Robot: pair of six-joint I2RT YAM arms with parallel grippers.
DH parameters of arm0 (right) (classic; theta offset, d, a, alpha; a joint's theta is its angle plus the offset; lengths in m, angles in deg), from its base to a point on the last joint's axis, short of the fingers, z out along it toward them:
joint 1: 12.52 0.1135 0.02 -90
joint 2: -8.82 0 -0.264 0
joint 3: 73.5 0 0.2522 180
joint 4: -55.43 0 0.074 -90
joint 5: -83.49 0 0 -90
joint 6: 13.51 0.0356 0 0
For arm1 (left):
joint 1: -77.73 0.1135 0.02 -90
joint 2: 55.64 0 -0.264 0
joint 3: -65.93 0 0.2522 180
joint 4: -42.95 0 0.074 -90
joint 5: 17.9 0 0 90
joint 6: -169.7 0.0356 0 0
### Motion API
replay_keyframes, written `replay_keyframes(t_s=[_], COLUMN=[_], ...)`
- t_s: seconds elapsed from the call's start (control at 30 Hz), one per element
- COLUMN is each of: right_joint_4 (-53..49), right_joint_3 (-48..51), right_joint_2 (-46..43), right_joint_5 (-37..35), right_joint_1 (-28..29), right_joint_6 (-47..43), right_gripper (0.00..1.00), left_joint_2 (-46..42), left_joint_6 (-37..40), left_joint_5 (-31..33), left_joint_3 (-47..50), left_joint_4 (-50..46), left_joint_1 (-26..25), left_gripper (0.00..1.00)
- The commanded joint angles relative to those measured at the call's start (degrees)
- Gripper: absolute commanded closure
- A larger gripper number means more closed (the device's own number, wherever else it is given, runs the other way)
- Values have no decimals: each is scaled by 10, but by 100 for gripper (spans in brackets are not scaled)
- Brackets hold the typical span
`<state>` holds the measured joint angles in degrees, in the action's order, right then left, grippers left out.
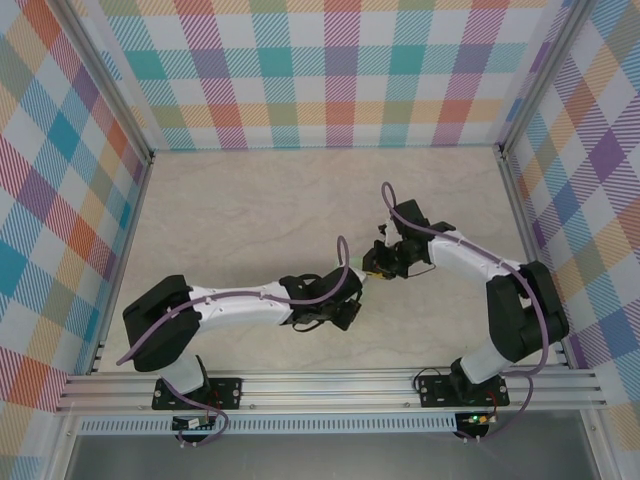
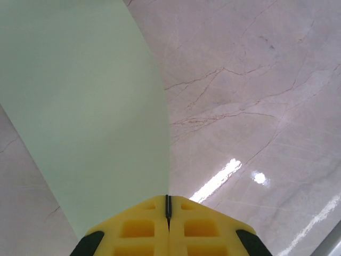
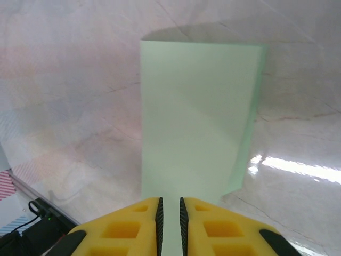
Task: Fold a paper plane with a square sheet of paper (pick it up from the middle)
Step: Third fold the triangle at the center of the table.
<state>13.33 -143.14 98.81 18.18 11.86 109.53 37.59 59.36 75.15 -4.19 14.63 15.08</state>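
One square sheet of paper [image 2: 85,106]: pale mint, curved, held up off the worktop [image 2: 256,106].
Left tool [image 2: 168,213]: pads pressed together, pinching the sheet's edge.
Right tool [image 3: 170,213]: pads a narrow gap apart, the sheet running into that gap.

Two robot arms, one sheet of paper, one table: my count from the remote station.

I count two arms, the left arm [image 1: 250,300] and the right arm [image 1: 470,262]. Each ends in one gripper, so two grippers: the left gripper [image 2: 168,198] and the right gripper [image 3: 170,200]. Each gripper has two yellow fingers [image 2: 138,229], four in all. There is one square sheet of paper [image 3: 192,122], pale mint green. I see two purple cables [image 1: 345,252], one per arm, one marbled table [image 1: 230,210], and three checked walls [image 1: 330,70].
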Motion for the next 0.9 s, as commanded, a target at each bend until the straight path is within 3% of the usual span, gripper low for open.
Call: replay_keyframes(t_s=[0.0,0.4,0.87], right_joint_4=[3,-7,-21], right_joint_3=[-29,-67,-62], right_joint_2=[42,179,203], right_joint_5=[45,50,17], right_joint_1=[0,1,1], right_joint_6=[-8,-42,-67], right_gripper=[84,86,86], left_joint_2=[-15,20,33], left_joint_6=[-11,-8,5], left_joint_5=[-67,-116,-159], left_joint_3=[6,-20,-16], left_joint_4=[15,-8,-7], left_joint_1=[19,54,111], left_gripper=[100,100,100])
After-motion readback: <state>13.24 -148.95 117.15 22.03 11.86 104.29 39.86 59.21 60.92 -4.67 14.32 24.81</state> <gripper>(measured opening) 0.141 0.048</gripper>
